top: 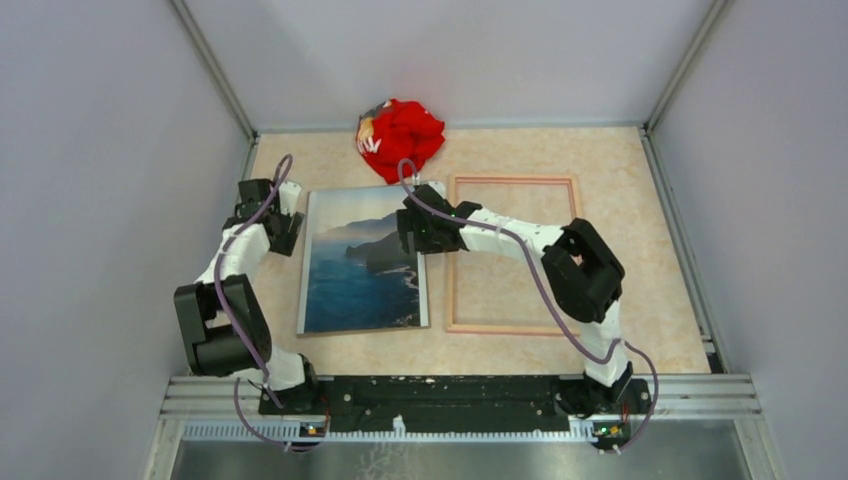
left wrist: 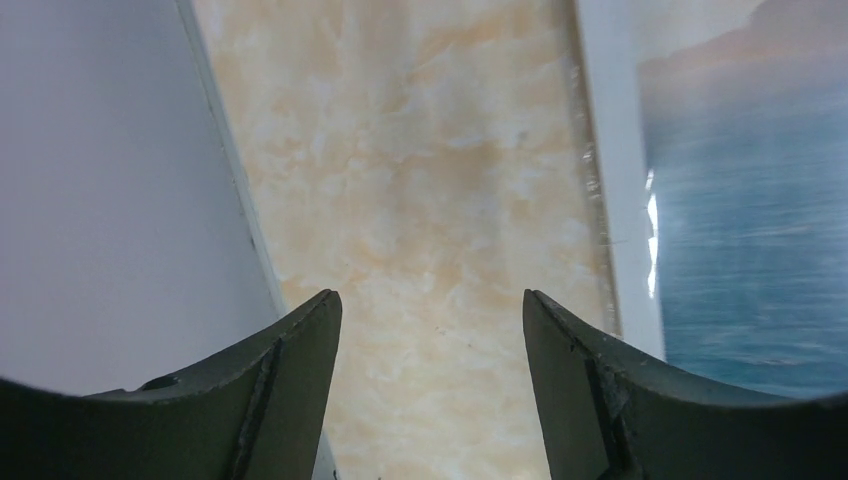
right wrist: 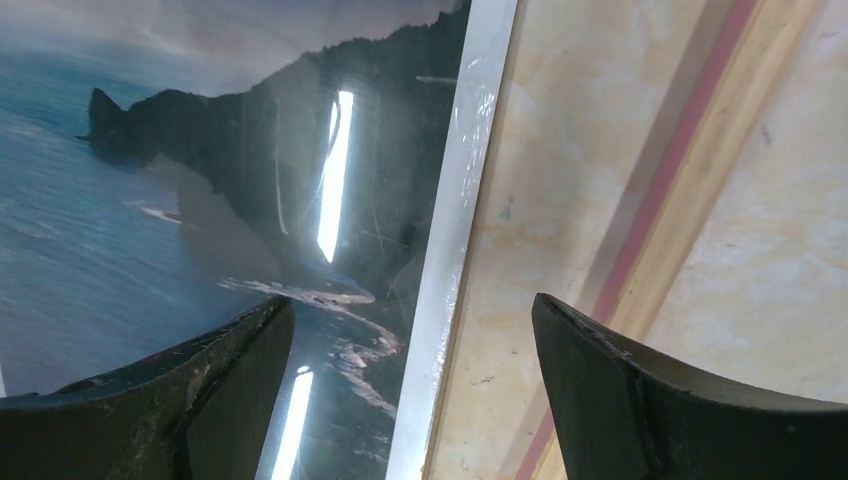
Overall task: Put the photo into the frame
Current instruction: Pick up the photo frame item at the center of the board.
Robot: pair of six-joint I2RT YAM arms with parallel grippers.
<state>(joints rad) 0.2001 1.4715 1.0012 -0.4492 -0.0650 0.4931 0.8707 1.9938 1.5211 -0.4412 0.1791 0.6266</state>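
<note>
The photo (top: 362,262), a landscape print with dark mountains and blue water, lies flat on the table left of centre. The frame (top: 512,254) lies flat just to its right, its opening showing bare table. My right gripper (top: 413,232) is open and straddles the photo's right edge: the white border (right wrist: 452,240) runs between its fingers, with the frame's rail (right wrist: 690,190) to the right. My left gripper (top: 287,228) is open and empty over bare table at the photo's left edge; the photo's border (left wrist: 618,180) shows to the right of its fingers.
A red cloth bundle (top: 400,138) lies at the back of the table behind the photo and frame. Grey walls (top: 120,180) close in left, right and back. The left wall (left wrist: 110,190) is close beside my left gripper.
</note>
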